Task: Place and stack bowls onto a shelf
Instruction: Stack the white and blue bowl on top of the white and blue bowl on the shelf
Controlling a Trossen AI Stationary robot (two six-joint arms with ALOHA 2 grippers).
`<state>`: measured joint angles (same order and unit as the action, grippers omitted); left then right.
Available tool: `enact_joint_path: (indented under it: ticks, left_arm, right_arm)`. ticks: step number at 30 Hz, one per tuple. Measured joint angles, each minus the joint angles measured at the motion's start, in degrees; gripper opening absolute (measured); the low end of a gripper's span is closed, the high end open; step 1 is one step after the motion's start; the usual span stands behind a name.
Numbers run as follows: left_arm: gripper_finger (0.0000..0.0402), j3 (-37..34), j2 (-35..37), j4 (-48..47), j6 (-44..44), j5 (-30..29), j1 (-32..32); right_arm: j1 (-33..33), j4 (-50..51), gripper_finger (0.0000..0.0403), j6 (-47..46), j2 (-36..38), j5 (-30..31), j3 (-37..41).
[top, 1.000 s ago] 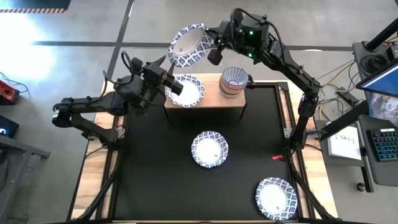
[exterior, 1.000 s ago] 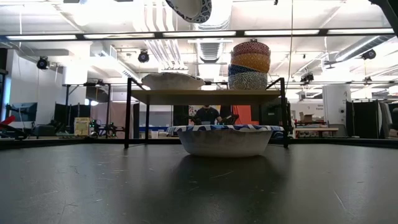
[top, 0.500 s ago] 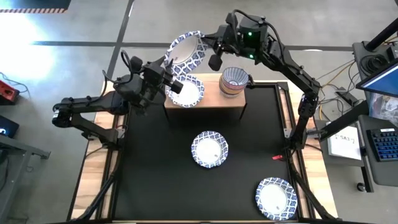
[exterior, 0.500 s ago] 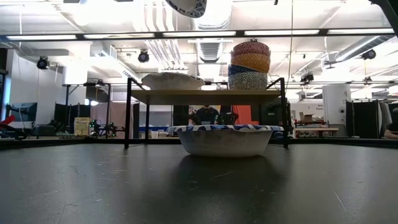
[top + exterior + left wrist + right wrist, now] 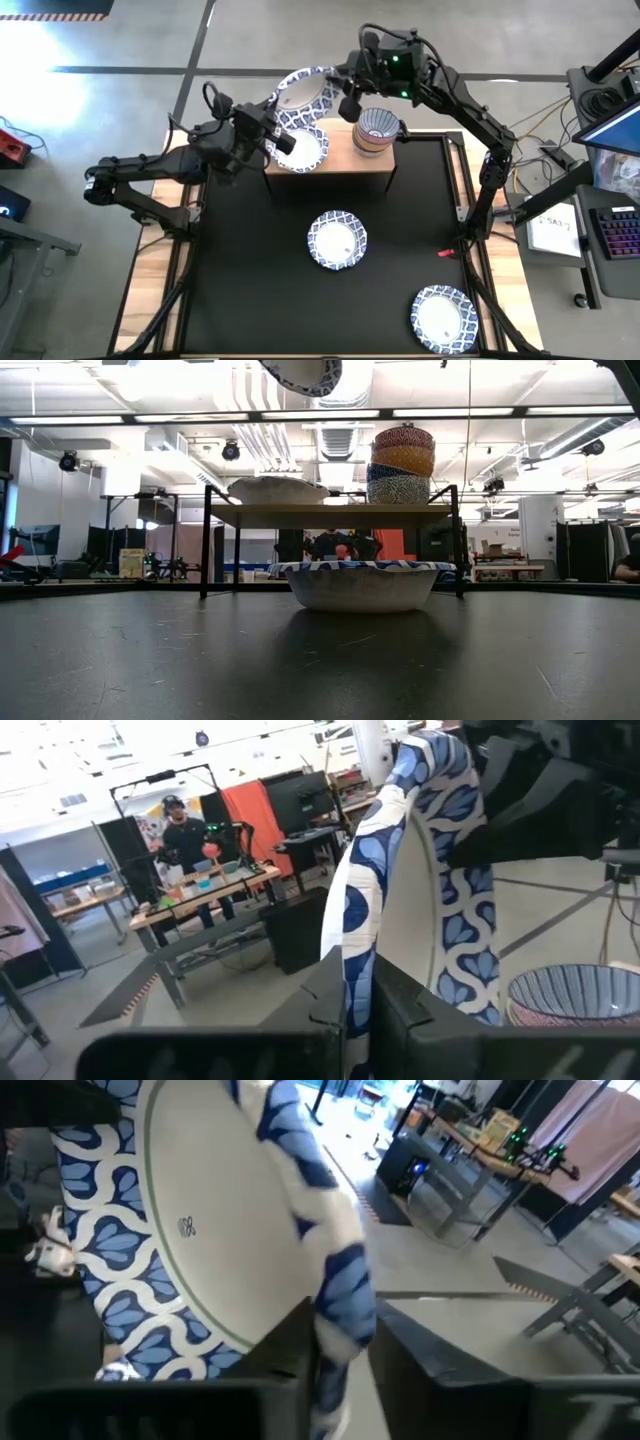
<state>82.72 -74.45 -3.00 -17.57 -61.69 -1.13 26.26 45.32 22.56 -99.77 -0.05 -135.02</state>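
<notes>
Thin paper, flexible and light, the white bowl [image 5: 303, 95] sits near the top centre of the overhead frame, above the shelf [image 5: 328, 160], my left gripper [image 5: 362, 1005] pinching its slick rim while my right gripper [image 5: 340, 1342] straddles the far edge.

white bowls [image 5: 337, 241]: four; small bowls [image 5: 378, 126]: four; shelf [image 5: 330, 170]: one
</notes>
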Motion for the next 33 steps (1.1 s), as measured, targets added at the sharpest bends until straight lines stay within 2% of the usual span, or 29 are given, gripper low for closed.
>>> enact_joint_path:
  ticks: [6,10,15,20,26,29,33]
  left_arm:
    - [0.0,0.0,-0.05,-4.65,4.07,0.13,-0.06]
    - [0.0,0.01,-0.05,-15.44,14.68,0.72,-0.79]
    - [0.0,0.02,-0.24,-27.22,28.73,8.74,-3.15]
    - [0.0,0.0,-0.9,-32.56,35.01,9.05,-4.83]
    - [0.0,0.02,-0.64,-29.83,34.62,9.29,-5.49]
    - [0.0,0.02,-0.38,-30.27,34.66,12.73,-6.34]
    - [0.0,0.02,-0.29,-34.05,37.65,20.52,-8.99]
  right_arm:
    - [-0.02,3.4,0.0155,-0.16,0.0,0.21,0.0]
    - [-0.01,5.75,0.02,-2.24,0.0,2.86,0.0]
    - [-0.02,8.52,0.0234,-4.2,0.0,6.81,0.02]
    - [0.0,15.05,0.0246,-8.45,0.0,7.9,0.02]
    - [0.02,20.64,0.0247,-10.01,-0.04,7.97,0.42]
    - [0.0,21.61,0.0247,-10.01,0.0,8.12,0.39]
    - [0.0,22.87,0.0247,-10.06,0.0,12.7,0.39]
